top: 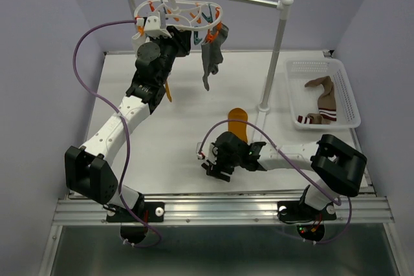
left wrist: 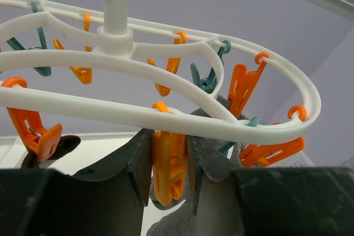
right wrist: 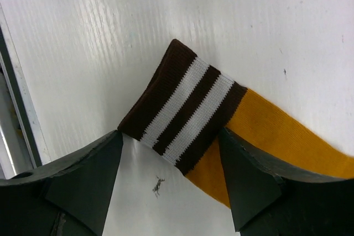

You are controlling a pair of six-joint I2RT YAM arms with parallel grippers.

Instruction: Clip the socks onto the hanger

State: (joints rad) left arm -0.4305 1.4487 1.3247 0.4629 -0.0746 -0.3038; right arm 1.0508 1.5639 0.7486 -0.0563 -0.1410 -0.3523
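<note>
Both jaws of the right gripper [right wrist: 170, 136] stand spread over the mustard sock [right wrist: 287, 136], striped cuff nearest, length running obliquely across the table [right wrist: 83, 37]. Left gripper [left wrist: 168, 136] flanks an orange clip [left wrist: 167, 178] on the hanger [left wrist: 110, 106]; squeeze unclear.

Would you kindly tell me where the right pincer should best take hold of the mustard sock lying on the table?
Probably at the brown-and-white striped cuff, coming down at a slant from above: the mustard sock lies flat, and the open right pincer now stands obliquely along the cuff's length.
</note>
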